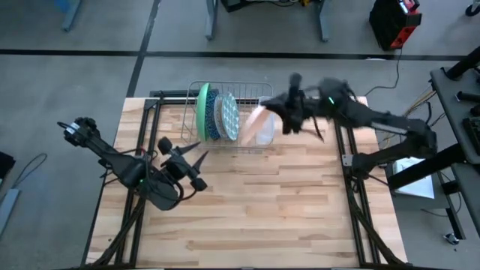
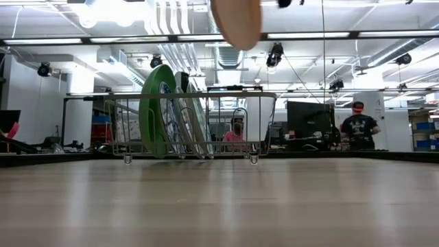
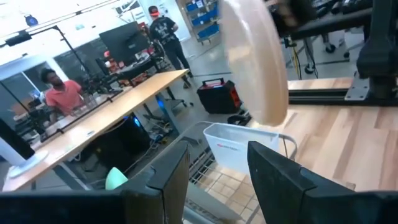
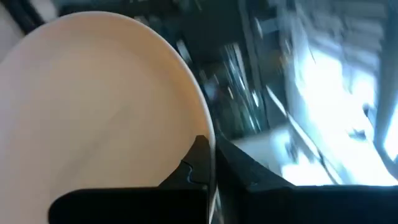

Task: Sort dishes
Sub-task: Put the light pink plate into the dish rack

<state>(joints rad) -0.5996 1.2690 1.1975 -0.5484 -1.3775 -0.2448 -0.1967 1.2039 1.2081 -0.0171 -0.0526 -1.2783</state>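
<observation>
Overhead, the right gripper [image 1: 289, 120] holds a peach-pink bowl [image 1: 255, 124] on edge just right of four plates standing in a wire rack [image 1: 259, 90] at upper centre, including a green plate [image 1: 202, 111], blue speckled plate [image 1: 213, 116], white dotted plate [image 1: 228, 116]. The left gripper [image 1: 201, 161] waits open over the bench [image 1: 285, 210], lower left. From bench level, the bowl [image 2: 236, 20] hangs at top centre above the rack [image 2: 264, 120]. At the right wrist, the fingers [image 4: 199, 158] pinch the bowl's rim.

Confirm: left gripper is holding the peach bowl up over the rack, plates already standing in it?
Wrong arm. The right gripper holds the peach bowl above the rack, per the high view. The left gripper waits open over the table. Plates do stand in the rack.
</observation>
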